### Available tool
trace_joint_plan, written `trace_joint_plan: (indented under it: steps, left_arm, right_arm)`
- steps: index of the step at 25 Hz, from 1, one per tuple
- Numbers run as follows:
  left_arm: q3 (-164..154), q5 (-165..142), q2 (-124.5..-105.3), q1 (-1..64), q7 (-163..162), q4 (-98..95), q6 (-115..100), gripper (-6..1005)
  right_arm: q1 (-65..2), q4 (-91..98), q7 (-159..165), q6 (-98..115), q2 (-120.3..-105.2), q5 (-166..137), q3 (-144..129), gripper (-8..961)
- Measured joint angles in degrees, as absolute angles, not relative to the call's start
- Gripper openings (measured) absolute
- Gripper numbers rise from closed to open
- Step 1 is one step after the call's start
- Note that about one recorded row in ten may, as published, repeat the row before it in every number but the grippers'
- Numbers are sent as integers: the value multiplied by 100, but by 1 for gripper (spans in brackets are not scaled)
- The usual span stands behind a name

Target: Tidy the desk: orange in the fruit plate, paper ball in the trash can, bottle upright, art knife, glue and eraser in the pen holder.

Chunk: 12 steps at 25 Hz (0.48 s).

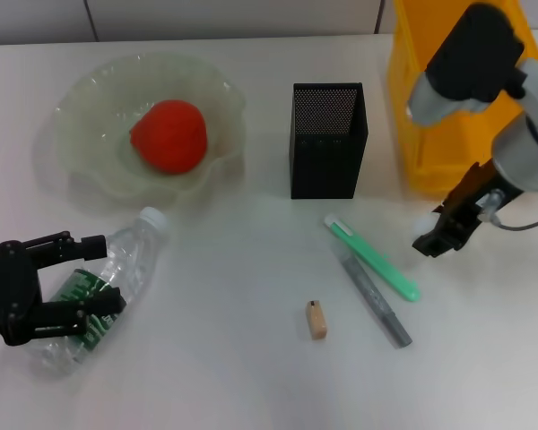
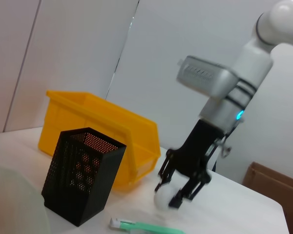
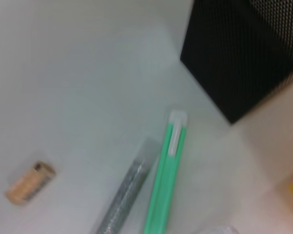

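Observation:
The orange (image 1: 168, 134) lies in the pale-green fruit plate (image 1: 90, 90) at the back left. The bottle (image 1: 117, 278) lies on its side at the front left, white cap pointing away from me. My left gripper (image 1: 108, 271) is open, with one finger by the bottle's shoulder and the other over its green label. My right gripper (image 1: 435, 231) is closing on the white paper ball (image 2: 163, 199) beside the yellow trash can (image 1: 448, 116). The black mesh pen holder (image 1: 327, 139) stands at the middle back. The tan eraser (image 1: 316, 319) lies in front.
A green stick-shaped tool (image 1: 372, 258) and a grey one (image 1: 377, 300) lie side by side between the pen holder and the right gripper; both also show in the right wrist view, green (image 3: 165, 180) and grey (image 3: 122, 197). The eraser (image 3: 28, 183) lies to their left.

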<state>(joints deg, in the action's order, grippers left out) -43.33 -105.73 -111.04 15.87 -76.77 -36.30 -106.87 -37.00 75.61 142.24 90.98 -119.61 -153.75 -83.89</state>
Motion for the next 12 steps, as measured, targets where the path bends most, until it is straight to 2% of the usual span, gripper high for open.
trace_joint_plan:
  steps: [6, 12]
  left_arm:
    - [-4333, -10573, -11091, 1589, -7731, -3646, -10701, 819]
    - [-4342, -10572, -11104, 1635, -7734, -3647, -10709, 818]
  right_arm:
    - [-3631, 9612, 14367, 10189, -11958, -15192, -6996, 449]
    - [-3568, 10023, 14309, 9597, -11935, -15202, -6074, 465]
